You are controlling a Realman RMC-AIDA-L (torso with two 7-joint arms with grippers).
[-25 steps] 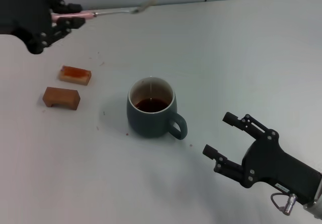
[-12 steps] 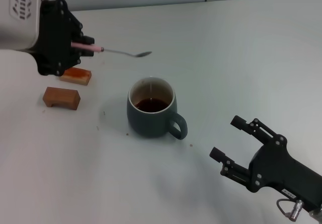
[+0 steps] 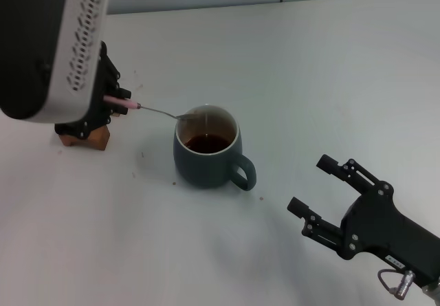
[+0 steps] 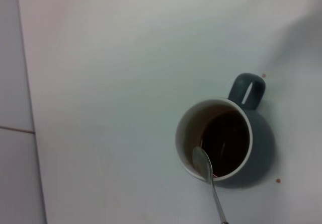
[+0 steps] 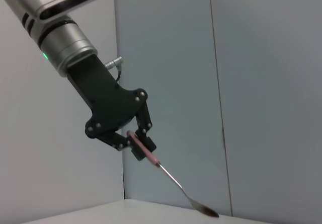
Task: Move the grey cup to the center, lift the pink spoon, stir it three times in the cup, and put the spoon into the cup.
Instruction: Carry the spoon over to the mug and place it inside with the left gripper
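Observation:
The grey cup stands mid-table, handle toward the near right, with dark liquid inside; it also shows in the left wrist view. My left gripper is shut on the pink spoon by its pink handle, just left of the cup. The spoon's metal bowl hangs over the cup's left rim, slanting down into the opening. In the right wrist view the left gripper holds the spoon. My right gripper is open and empty at the near right, apart from the cup.
A brown block lies on the table under my left gripper, mostly hidden by the arm. The white table runs to a grey wall at the back.
My left arm has come down and toward the cup, bringing the spoon's bowl from high at the back left to the cup's rim. The right gripper drew back slightly.

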